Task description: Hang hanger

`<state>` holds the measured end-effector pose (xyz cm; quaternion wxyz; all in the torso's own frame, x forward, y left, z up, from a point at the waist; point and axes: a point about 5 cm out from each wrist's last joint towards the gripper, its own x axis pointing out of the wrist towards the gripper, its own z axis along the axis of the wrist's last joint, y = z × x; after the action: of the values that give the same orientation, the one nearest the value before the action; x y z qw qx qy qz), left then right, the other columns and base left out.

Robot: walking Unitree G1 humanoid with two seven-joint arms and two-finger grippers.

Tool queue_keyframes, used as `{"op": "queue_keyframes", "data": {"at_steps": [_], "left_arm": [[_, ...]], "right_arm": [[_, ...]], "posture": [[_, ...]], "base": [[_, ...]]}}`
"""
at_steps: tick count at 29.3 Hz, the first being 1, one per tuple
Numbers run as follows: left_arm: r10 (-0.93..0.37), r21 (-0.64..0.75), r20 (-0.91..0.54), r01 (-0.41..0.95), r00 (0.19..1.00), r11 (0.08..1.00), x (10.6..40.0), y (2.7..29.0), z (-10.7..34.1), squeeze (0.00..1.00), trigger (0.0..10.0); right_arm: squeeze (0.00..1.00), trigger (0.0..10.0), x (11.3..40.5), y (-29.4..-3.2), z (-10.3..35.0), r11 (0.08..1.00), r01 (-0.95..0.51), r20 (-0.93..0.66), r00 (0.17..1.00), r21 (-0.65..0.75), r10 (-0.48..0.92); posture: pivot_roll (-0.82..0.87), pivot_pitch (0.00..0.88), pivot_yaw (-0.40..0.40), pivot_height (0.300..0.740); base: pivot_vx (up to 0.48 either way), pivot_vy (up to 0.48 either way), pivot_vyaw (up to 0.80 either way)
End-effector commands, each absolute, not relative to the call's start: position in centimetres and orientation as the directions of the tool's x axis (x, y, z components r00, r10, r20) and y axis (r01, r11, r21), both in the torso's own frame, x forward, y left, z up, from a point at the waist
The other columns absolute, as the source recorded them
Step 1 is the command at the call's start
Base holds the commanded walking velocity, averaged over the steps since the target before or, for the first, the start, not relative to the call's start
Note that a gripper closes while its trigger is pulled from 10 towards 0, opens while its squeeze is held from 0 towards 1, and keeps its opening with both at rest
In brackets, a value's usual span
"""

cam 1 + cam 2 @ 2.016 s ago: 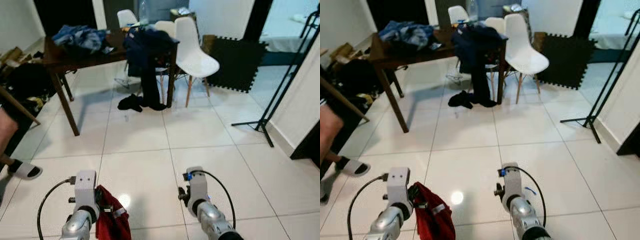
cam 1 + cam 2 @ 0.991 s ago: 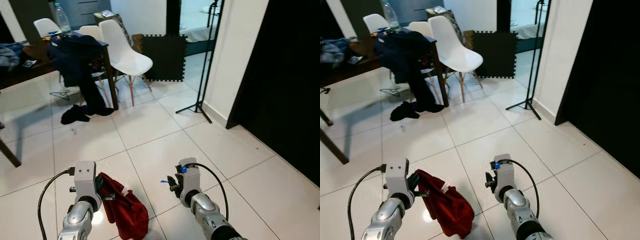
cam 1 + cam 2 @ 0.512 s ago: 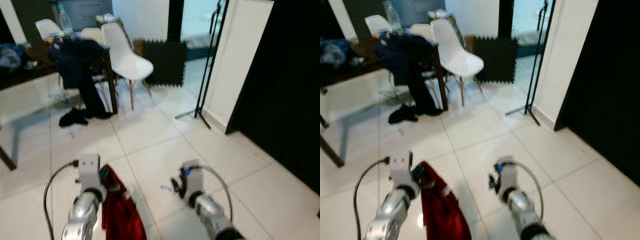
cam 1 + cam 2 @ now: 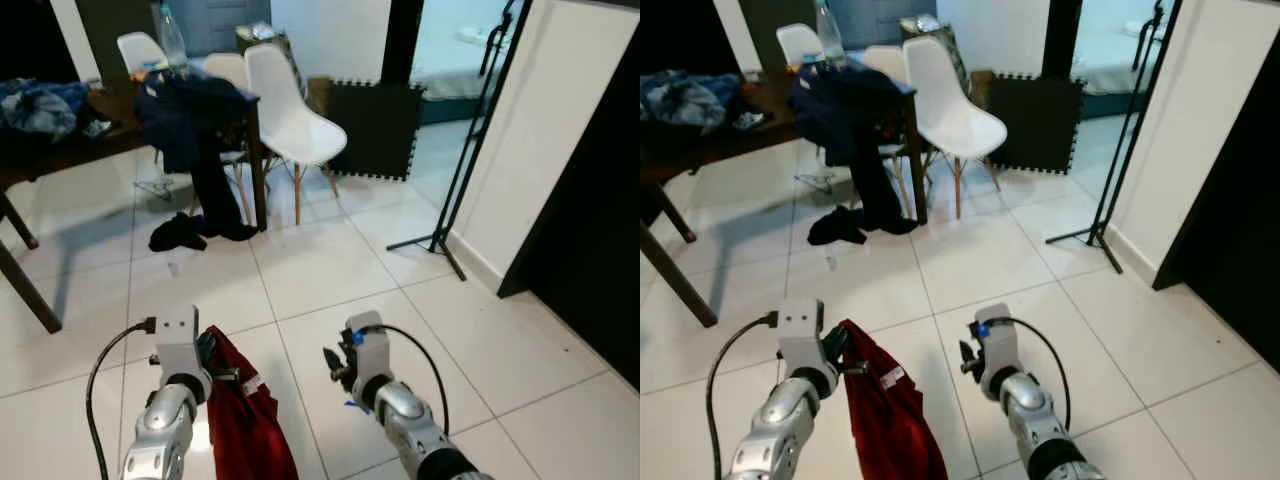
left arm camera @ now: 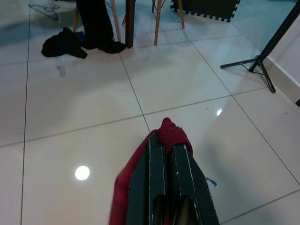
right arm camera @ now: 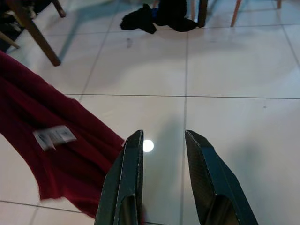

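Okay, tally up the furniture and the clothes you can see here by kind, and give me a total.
White chairs: 3
Dark wooden table: 1
Red garment held in the left gripper: 1
Dark clothes draped off the table: 1 pile
Black item on the floor: 1
Blue denim clothes on the table: 1 pile
Total: 8

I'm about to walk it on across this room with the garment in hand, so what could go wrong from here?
The left gripper pinches only a bunched edge of the red garment, so it may slip out. The cloth hangs low near the floor and could drag or snag. The black stand has legs spread on the floor, a likely trip point.
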<state>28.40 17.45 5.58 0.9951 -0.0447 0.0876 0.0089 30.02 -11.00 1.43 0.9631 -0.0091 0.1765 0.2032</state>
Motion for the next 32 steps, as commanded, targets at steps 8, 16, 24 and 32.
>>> {"op": "queue_keyframes", "data": {"at_steps": [8,16,24,32], "left_arm": [[-0.001,-0.087,-0.154,-0.013,0.988,0.996,28.8,17.4,6.3,0.0,10.0],[0.012,-0.087,-0.137,-0.024,0.99,0.996,29.1,17.7,6.9,0.0,10.0],[0.026,-0.088,-0.125,-0.037,0.992,0.995,29.2,17.9,7.3,0.0,10.0],[0.032,-0.089,-0.12,-0.043,0.992,0.995,29.2,18.0,7.5,0.0,10.0]], "right_arm": [[0.0,10.0,30.1,-11.0,1.6,0.912,-0.406,-0.336,0.853,0.049,0.398],[0.0,10.0,30.5,-10.1,2.2,0.902,-0.429,-0.311,0.852,0.048,0.422],[0.0,10.0,30.8,-10.3,2.4,0.917,-0.391,-0.298,0.869,0.072,0.394],[0.0,10.0,30.9,-10.3,2.5,0.915,-0.397,-0.295,0.868,0.07,0.399]], "posture": [[0.13,0.025,0.03,0.74],[0.14,0.033,0.035,0.74],[0.15,0.036,0.028,0.74],[0.15,0.035,0.028,0.74]], "base": [[0.346,0.0,0.0],[0.347,0.0,0.43],[0.346,0.0,0.3],[0.346,0.0,0.0]]}}
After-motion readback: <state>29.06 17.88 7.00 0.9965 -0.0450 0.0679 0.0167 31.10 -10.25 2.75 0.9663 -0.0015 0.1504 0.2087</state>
